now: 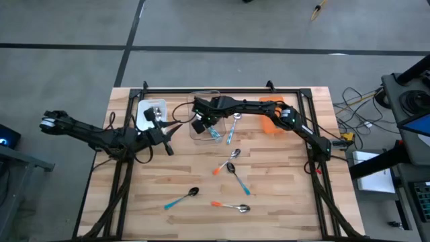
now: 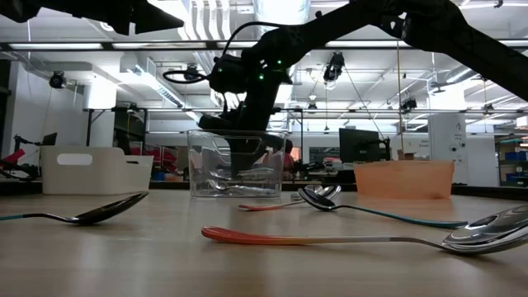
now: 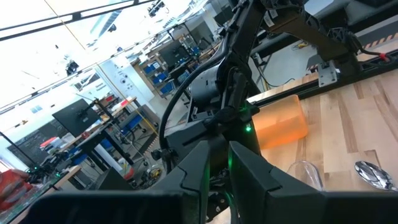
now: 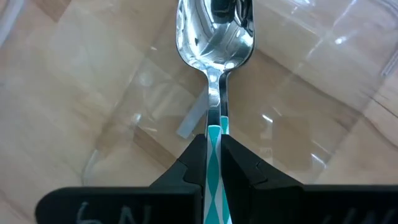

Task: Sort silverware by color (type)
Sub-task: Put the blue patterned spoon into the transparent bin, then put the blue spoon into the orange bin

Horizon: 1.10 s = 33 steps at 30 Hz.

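My right gripper reaches down into the clear bin at the table's far middle, shut on a silver spoon with a teal handle. The spoon's bowl is low inside the bin; whether it rests on the floor I cannot tell. Loose spoons lie flat on the table: a light-blue-handled one, two orange-handled ones, a teal-handled one, and a dark-bowled one. My left gripper waits at the left, level, slightly open, with nothing seen between its fingers. My right gripper pinches the spoon's teal handle between its two fingers, a little behind the neck. The fingers come from above, slanting down, and lie along the handle. The spoon points ahead of the fingers, bowl first, inside the clear bin.
A white bin stands left of the clear one and an orange bin to its right, all along the far edge. A black frame runs around the table. The near left of the wooden top has bare room.
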Each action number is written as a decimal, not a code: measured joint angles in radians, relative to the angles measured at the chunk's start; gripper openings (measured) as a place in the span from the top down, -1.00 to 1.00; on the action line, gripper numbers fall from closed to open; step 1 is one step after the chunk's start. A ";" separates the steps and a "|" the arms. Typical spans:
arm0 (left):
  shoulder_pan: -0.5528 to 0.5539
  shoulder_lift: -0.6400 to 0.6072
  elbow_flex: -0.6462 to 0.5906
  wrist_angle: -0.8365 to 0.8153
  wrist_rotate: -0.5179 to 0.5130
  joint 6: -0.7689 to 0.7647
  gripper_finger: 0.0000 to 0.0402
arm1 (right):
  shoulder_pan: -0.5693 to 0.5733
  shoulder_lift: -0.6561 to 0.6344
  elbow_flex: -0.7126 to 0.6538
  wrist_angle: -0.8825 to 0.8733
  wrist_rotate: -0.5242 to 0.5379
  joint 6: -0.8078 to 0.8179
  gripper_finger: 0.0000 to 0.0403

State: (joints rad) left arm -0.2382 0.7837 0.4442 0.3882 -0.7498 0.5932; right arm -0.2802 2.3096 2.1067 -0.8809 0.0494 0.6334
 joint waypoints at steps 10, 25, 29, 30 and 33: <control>0.000 0.000 0.000 0.000 0.000 0.000 0.79 | -0.002 0.013 0.000 -0.003 0.003 0.003 0.89; 0.000 0.000 0.000 -0.002 0.000 0.000 0.79 | -0.002 0.015 0.000 0.006 0.030 0.003 0.72; 0.000 0.000 0.000 -0.003 0.000 0.000 0.79 | -0.002 0.004 0.006 -0.005 0.030 -0.004 0.71; 0.000 0.000 0.000 -0.003 0.000 0.000 0.79 | -0.002 -0.001 0.013 -0.007 0.030 -0.011 0.71; 0.000 0.000 0.000 -0.003 0.000 0.000 0.79 | 0.006 -0.018 0.045 -0.004 0.032 -0.051 0.71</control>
State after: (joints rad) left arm -0.2382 0.7837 0.4442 0.3851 -0.7499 0.5934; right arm -0.2744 2.2912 2.1519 -0.8848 0.0815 0.5821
